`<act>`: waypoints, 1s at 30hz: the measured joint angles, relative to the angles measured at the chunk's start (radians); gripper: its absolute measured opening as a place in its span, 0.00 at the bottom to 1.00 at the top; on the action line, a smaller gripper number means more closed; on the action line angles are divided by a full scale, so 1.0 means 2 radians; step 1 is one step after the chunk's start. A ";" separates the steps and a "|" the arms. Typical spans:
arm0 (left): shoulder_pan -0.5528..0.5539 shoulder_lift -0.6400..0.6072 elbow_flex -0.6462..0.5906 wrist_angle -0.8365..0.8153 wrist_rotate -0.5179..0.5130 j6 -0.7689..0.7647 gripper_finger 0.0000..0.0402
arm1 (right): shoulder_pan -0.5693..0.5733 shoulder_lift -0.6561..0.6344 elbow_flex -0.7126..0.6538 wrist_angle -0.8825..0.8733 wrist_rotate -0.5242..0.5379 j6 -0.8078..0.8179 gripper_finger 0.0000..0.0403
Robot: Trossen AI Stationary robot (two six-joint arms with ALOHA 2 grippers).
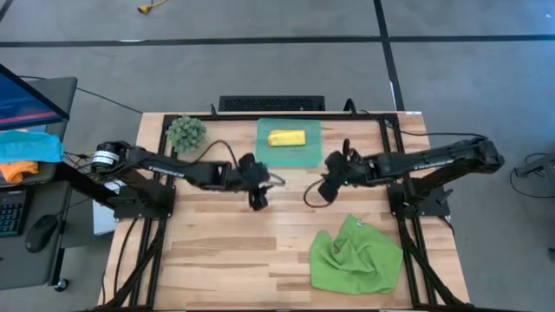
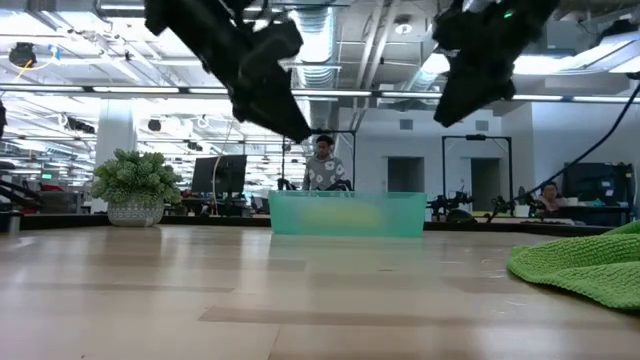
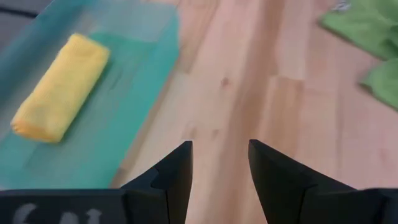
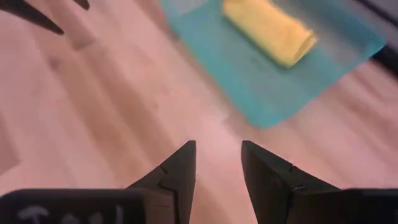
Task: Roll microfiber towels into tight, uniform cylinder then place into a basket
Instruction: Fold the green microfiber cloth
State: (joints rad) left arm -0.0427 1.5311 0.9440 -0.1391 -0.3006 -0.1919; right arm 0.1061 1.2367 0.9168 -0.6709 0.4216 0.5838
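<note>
Yellow towel (image 1: 286,138), rolled into a short cylinder, lies in the teal basket (image 1: 310,154) at the worktop's (image 1: 225,251) far edge, its long axis running left to right across the basket. Both end effectors hover empty just in front of it, left end effector (image 1: 257,202) and right end effector (image 1: 322,195), fingers apart. Green towel (image 1: 355,254) lies crumpled, unrolled, near the right front corner.

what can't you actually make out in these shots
- Yellow towel roll: in the low view the basket wall blurs it to a faint smear.
- Green towel: cut off by the right edge in the low view; folds hide its underside.
- Left gripper, right gripper: low view crops both arms at the top.
</note>
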 joint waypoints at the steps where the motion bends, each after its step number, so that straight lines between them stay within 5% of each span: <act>1: -0.014 0.000 0.000 0.003 -0.013 -0.002 0.37 | 0.015 -0.004 -0.004 -0.003 0.000 0.013 0.37; 13: -0.139 0.014 -0.001 0.033 -0.079 -0.022 0.37 | 0.179 0.040 -0.001 0.034 0.029 0.145 0.37; 30: -0.153 0.013 0.000 0.040 -0.023 -0.001 0.37 | 0.254 0.205 -0.001 0.051 -0.034 0.255 0.36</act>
State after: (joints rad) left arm -0.3489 1.5566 0.9443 -0.0591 -0.3470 -0.1935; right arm 0.6143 1.6463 0.9157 -0.5696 0.3543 1.0944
